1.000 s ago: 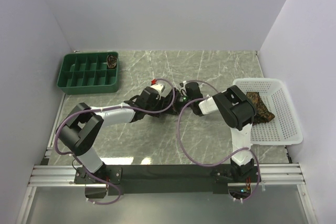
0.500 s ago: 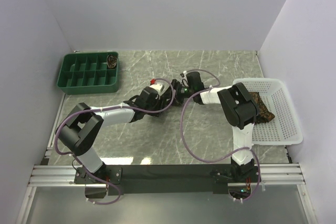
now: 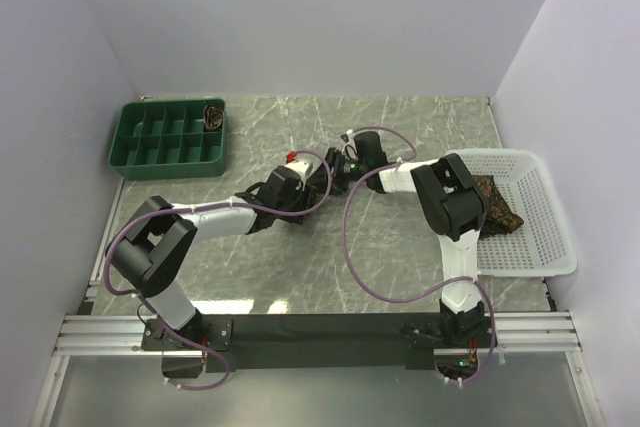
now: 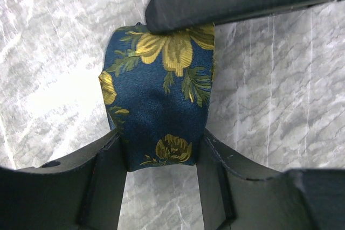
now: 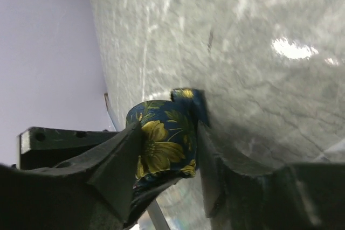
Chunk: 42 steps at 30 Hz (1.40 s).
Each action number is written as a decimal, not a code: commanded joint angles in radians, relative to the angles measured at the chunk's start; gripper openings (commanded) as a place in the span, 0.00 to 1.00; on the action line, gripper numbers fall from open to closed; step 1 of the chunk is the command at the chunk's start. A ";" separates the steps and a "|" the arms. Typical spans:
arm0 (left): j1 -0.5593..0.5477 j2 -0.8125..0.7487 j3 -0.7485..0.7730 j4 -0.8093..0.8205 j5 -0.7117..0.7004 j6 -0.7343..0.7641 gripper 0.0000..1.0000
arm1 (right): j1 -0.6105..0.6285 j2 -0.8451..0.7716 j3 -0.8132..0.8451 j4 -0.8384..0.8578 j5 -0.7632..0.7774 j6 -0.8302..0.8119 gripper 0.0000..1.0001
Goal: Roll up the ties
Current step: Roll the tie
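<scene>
I've got the tie (image 4: 159, 106) as a tight roll near the middle of the bench (image 3: 400, 127), left gripper (image 4: 161, 139) clamped on its sides and right gripper (image 5: 168, 129) pinching the same roll from opposite, I reckon so it can't spring loose.

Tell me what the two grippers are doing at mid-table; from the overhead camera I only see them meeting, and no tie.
Observer: The left gripper is shut on a navy tie with yellow flowers, seen in its wrist camera.
Operator: Rolled or flat?
Observer: Rolled; the right wrist camera shows it curled into a short coil.
Operator: And the right gripper?
Observer: Its fingers press on the coil's two sides, so both grippers hold the same tie.
</scene>
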 commanded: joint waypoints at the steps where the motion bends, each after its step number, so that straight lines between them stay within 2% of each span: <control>1: 0.001 -0.007 -0.019 -0.072 0.019 -0.005 0.54 | 0.014 0.011 -0.025 0.044 -0.052 -0.025 0.51; 6: 0.001 -0.009 -0.016 -0.074 0.015 -0.008 0.55 | 0.019 0.021 -0.046 0.060 -0.070 -0.025 0.35; 10: 0.003 -0.015 -0.020 -0.066 0.004 -0.019 0.64 | 0.025 0.024 -0.074 0.106 -0.076 -0.009 0.15; 13: 0.004 -0.022 -0.023 -0.057 0.000 -0.025 0.71 | 0.034 0.037 -0.089 0.129 -0.081 -0.001 0.04; 15: 0.007 -0.032 -0.026 -0.046 -0.004 -0.039 0.74 | 0.042 0.041 -0.094 0.127 -0.066 -0.010 0.00; 17: 0.012 -0.050 -0.031 -0.040 -0.007 -0.063 0.86 | 0.053 0.044 -0.100 0.139 -0.053 -0.010 0.00; 22: 0.032 -0.108 -0.052 0.030 -0.002 -0.146 0.99 | 0.057 0.035 -0.159 0.248 -0.003 0.037 0.00; 28: 0.073 -0.196 -0.138 0.141 -0.016 -0.338 0.99 | 0.057 -0.008 -0.202 0.277 0.042 0.039 0.00; 31: 0.073 -0.271 -0.181 0.167 -0.100 -0.454 0.99 | 0.065 -0.020 -0.204 0.271 0.051 0.030 0.00; 32: 0.073 -0.318 -0.192 0.158 -0.134 -0.542 0.99 | 0.065 -0.025 -0.204 0.270 0.056 0.025 0.00; 34: 0.070 -0.378 -0.197 0.054 -0.262 -0.661 0.99 | 0.071 -0.031 -0.215 0.279 0.066 0.022 0.00; 35: 0.064 -0.450 -0.206 0.001 -0.308 -0.810 0.99 | 0.071 -0.037 -0.221 0.281 0.076 0.022 0.00; 36: 0.058 -0.490 -0.217 -0.108 -0.345 -0.886 0.99 | 0.073 -0.038 -0.224 0.281 0.079 0.021 0.00; 37: 0.046 -0.528 -0.247 -0.138 -0.391 -0.949 0.99 | 0.079 -0.038 -0.224 0.285 0.079 0.019 0.00; 38: 0.041 -0.593 -0.264 -0.161 -0.390 -1.058 0.99 | 0.077 -0.042 -0.230 0.288 0.085 0.021 0.00; 42: 0.032 -0.627 -0.364 -0.045 -0.272 -1.128 0.99 | 0.082 -0.040 -0.236 0.307 0.092 0.031 0.00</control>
